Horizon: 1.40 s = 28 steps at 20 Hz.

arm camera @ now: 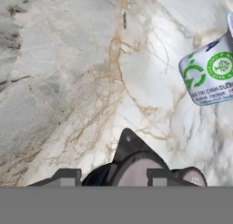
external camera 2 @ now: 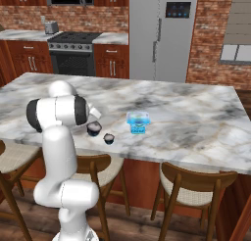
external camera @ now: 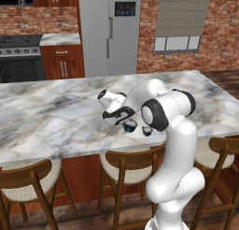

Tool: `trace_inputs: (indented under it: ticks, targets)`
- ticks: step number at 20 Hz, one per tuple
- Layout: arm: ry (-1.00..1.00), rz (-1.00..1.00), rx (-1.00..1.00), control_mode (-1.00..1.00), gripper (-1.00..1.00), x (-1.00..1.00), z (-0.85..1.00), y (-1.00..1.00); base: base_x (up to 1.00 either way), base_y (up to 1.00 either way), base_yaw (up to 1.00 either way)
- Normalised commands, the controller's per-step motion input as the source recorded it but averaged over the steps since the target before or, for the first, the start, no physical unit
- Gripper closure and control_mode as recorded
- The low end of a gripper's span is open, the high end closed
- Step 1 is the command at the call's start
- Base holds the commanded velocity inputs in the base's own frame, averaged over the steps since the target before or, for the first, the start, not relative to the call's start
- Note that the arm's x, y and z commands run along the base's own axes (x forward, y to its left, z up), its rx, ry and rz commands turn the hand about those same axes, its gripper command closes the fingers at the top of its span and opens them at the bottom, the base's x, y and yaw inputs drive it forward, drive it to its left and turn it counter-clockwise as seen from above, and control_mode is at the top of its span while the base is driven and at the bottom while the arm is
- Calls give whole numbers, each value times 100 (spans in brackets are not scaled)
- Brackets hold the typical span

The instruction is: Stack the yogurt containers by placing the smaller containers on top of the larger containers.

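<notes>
Nearest the cameras, three wooden bar stools with pale woven seats [external camera: 123, 166] are standing along the front edge of the grey-veined marble island counter [external camera 2: 186, 132].

On that counter, close to its front edge, the robot's two-finger gripper [external camera: 125, 120] is reaching low over the wider dark round yogurt cup with a whitish top [external camera 2: 94, 129]. In the hand view its dark fingertips [arm camera: 67, 177] are sitting on either side of that cup's pale lid [arm camera: 136, 170], with the jaws part-way in; whether they are pressing on the cup or merely flanking it cannot be told. The white arm's elbow is blocking much of the gripper in the right base view.

Just beside the wider cup, toward the counter's front edge, the narrower dark round cup with a whitish top [external camera 2: 109, 138] is standing upright and apart from it.

Farther along the counter, well apart from both cups, the light blue squarish yogurt tub with a paler top [external camera 2: 138, 122] is sitting upright with nothing on it. In the hand view its printed green-and-white side [arm camera: 209, 75] is showing beyond the gripped-at cup.

Beyond the island, a steel refrigerator [external camera 2: 159, 34], a dark oven range [external camera 2: 73, 51], red-brown wooden cabinets [external camera 2: 112, 61] and a brick wall [external camera 2: 211, 34] are lining the far side of the kitchen.
</notes>
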Motion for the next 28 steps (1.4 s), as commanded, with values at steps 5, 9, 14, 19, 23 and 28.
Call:
trace_inputs:
  ticks: [5,9,14,19,23,28]
  targets:
    - [-3,-5,0,-100,100,0,38,-16,0,0,0]
    - [-5,-4,0,-100,100,0,43,-19,0,0,0]
    - [-9,-2,0,-100,100,0,58,-25,0,0,0]
    - [-10,0,-1,-100,100,6,58,-33,0,0,0]
    - [-8,0,-3,-100,100,0,31,-46,0,0,0]
    - [-1,1,-4,-100,100,2,21,-47,0,0,0]
